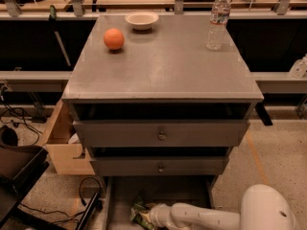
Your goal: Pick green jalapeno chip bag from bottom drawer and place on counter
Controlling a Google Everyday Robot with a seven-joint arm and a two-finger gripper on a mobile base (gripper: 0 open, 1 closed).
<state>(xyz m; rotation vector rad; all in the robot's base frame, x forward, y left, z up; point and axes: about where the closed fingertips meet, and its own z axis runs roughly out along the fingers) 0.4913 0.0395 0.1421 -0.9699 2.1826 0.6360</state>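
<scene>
The white gripper (152, 216) lies in the plain grey bottom drawer (165, 191), just beside the crinkly green foil chip bag (138, 214) with white and dark print. Well above the gripper, the glossy grey cabinet surface (163, 68) bears a round orange ball (114, 39), a cream bowl (141, 19) and a clear, white-capped plastic bottle (218, 22).

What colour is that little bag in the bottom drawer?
The bag is green with dark print (camera view); the gripper is at it in the bottom drawer.

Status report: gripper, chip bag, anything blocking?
Gripper low in open grey bottom drawer, at small green crinkly chip bag. Bag lies on drawer floor. Flat grey counter holds orange ball, white bowl, clear water bottle.
</scene>
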